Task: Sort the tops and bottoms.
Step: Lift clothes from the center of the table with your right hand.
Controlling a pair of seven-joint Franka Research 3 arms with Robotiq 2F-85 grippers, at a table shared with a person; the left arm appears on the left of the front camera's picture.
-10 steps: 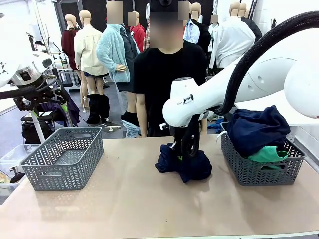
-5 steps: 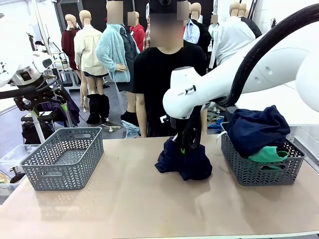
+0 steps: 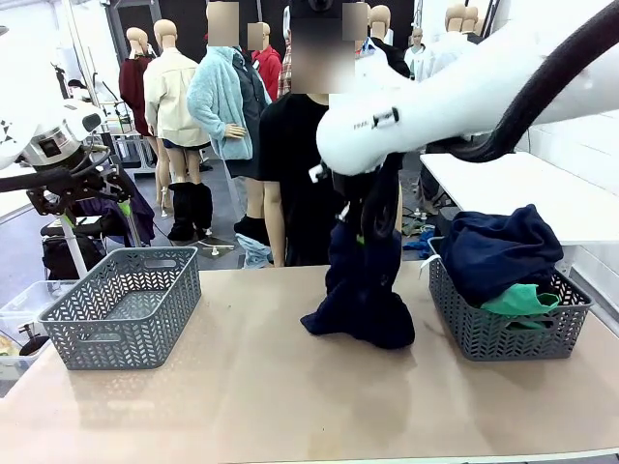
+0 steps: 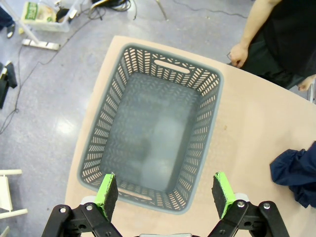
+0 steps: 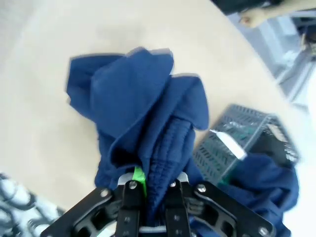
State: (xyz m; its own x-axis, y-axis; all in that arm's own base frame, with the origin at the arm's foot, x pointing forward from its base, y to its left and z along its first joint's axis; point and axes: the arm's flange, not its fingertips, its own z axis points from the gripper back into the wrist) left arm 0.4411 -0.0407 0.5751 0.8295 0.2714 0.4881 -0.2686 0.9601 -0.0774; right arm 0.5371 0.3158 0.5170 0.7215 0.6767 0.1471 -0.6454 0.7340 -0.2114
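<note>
At far left, the left tool [image 4: 165, 193] is hanging with its green-padded jaws spread wide and gripping nothing, directly above the empty grey basket [image 3: 124, 307] sitting on the left of the counter [image 3: 271, 396]. At centre, the right tool [image 3: 366, 228] is pinching shut on a navy-blue garment [image 3: 363, 295], whose upper part is hanging stretched from the jaws while its lower folds are resting on the counter in front of a person [image 3: 300, 174] in black; small dark lettering on the white arm is too small to read. At right, a second grey basket [image 3: 508, 324] is holding a heaped navy garment [image 3: 498, 249] and the teal-green bottoms [image 3: 522, 300] tucked at its front.
</note>
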